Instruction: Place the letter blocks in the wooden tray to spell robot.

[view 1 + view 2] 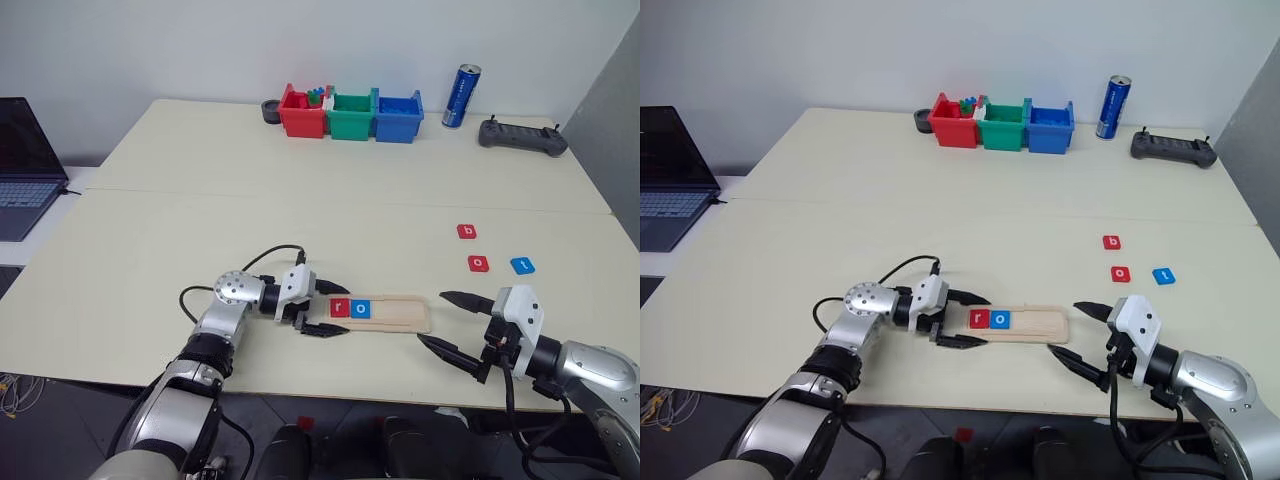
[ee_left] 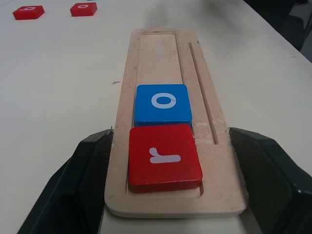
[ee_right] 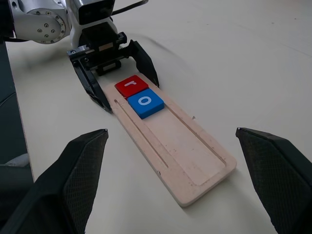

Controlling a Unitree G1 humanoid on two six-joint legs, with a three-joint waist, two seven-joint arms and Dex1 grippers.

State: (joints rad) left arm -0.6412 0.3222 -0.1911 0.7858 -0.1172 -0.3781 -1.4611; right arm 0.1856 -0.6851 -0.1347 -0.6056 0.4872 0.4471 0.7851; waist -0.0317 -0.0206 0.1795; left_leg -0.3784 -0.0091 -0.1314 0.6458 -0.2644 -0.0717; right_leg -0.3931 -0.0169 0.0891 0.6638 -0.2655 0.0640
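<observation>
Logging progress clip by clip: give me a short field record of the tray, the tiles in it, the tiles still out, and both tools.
tray: wooden tray flat on the table, near the front edge
tiles in tray: red r tile, then blue o tile, touching, at the tray's left end
free slots: three, toward the right end
tiles still out: red b tile, red o tile, blue t tile, on the table to the right
left tool: closed on the tray, fingers either side of the tray's left end
right tool: open, off the tray's right end, holding nothing
</observation>
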